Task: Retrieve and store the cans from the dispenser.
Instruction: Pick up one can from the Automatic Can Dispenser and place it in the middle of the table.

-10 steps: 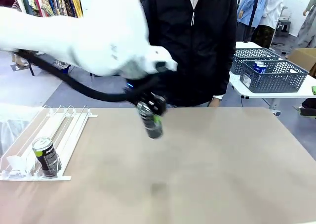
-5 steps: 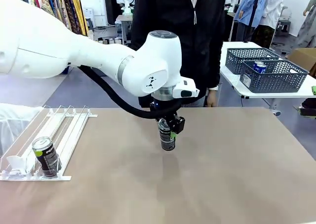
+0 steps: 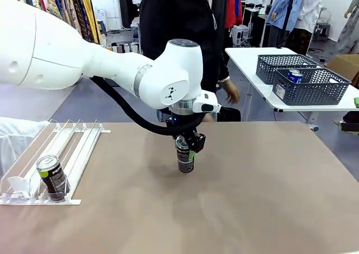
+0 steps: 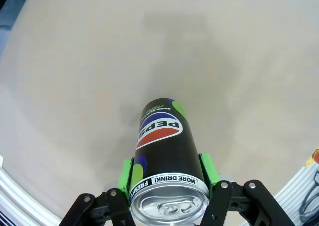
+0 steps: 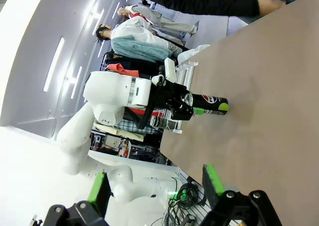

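Note:
My left gripper point(image 3: 185, 146) is shut on a dark can point(image 3: 185, 158) with a Pepsi label, held upright over the middle of the table, its base at or just above the surface. The left wrist view has the green pads point(image 4: 206, 168) pressing both sides of that can point(image 4: 162, 146) just under its silver top. At the table's left lies the white dispenser point(image 3: 84, 139), with another dark can point(image 3: 52, 177) standing at its front stoppers. My right gripper point(image 5: 155, 186) stands open and empty, looking from afar at the held can point(image 5: 209, 103) and the dispenser point(image 5: 183, 72).
Two grey-blue perforated baskets point(image 3: 314, 91) stand on a side table at the right, a blue can point(image 3: 294, 75) in the nearer one. A person in a dark jacket point(image 3: 179, 18) stands at the far edge, one hand point(image 3: 230, 91) hanging near the table.
My left arm swung the can from left of centre to the table's middle, righted it and brought it lower. The person shifted to picture left.

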`<state>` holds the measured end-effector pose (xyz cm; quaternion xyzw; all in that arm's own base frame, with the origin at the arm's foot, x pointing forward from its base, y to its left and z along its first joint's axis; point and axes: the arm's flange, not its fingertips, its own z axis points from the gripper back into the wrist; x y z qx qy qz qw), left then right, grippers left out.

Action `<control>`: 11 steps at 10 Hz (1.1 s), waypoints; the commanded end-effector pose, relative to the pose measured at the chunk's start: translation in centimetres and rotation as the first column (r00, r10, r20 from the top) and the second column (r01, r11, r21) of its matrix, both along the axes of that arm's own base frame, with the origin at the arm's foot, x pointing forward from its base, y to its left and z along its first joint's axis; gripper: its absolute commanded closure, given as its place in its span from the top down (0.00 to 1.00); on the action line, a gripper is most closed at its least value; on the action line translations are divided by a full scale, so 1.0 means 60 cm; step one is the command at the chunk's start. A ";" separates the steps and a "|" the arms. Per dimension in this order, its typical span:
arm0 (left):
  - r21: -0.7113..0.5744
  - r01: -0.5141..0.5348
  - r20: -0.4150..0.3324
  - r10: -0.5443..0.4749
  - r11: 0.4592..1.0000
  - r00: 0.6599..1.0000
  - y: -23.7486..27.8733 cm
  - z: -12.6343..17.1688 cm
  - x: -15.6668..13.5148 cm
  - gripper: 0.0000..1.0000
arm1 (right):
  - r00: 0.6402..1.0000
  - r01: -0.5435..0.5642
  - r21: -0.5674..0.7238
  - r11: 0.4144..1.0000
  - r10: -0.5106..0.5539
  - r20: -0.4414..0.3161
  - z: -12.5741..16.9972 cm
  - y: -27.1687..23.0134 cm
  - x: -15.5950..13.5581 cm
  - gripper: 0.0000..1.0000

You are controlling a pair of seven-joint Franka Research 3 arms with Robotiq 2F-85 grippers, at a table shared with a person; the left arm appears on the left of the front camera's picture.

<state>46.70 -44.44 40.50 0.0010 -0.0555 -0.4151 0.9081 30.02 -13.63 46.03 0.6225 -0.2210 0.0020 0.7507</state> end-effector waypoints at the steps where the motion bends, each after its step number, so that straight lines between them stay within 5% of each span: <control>1: 0.017 -0.014 -0.017 0.014 1.000 1.000 -0.001 0.006 0.007 0.00 | 1.000 0.006 0.017 1.000 -0.006 0.013 0.006 0.002 0.003 1.00; 4: 0.024 -0.006 -0.029 0.007 1.000 1.000 -0.001 0.003 0.011 0.00 | 1.000 0.006 0.017 1.000 -0.006 0.013 0.006 0.002 0.003 1.00; 5: 0.025 -0.005 -0.037 0.006 1.000 0.999 -0.001 0.003 0.010 0.35 | 1.000 0.006 0.017 1.000 -0.006 0.013 0.006 0.002 0.003 1.00; 6: 0.033 -0.004 -0.036 0.006 0.999 0.999 -0.001 0.004 0.009 0.92 | 1.000 0.006 0.017 1.000 -0.006 0.013 0.006 0.002 0.003 1.00; 7: 0.034 -0.011 -0.028 0.012 0.999 1.000 0.002 0.006 0.009 1.00 | 1.000 0.006 0.017 1.000 -0.006 0.013 0.006 0.002 0.003 1.00; 9: -0.015 -0.024 0.010 0.024 1.000 1.000 0.025 0.061 -0.009 1.00 | 1.000 0.006 0.017 1.000 -0.006 0.013 0.006 0.002 0.003 1.00; 11: -0.106 -0.006 0.045 0.010 0.994 0.999 0.114 0.212 -0.070 1.00 | 1.000 0.006 0.017 1.000 -0.006 0.013 0.006 0.002 0.003 1.00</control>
